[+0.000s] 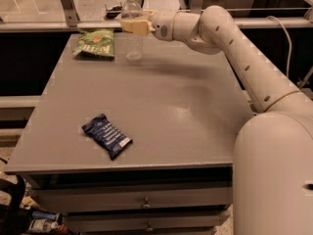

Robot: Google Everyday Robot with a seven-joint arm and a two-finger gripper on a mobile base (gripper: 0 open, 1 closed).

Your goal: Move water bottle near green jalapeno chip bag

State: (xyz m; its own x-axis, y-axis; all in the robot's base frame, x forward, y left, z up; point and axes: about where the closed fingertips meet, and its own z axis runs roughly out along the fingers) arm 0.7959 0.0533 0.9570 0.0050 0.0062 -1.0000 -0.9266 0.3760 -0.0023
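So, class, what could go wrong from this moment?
The end effector, at the far side of the table, grips the tall bottle at mid-height; released off-level, it may topple. Falling, it could hit the bag beside it or roll off the back edge.

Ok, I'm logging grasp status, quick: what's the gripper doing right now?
gripper: jaws closed on the water bottle, holding it upright beside the green jalapeno chip bag.
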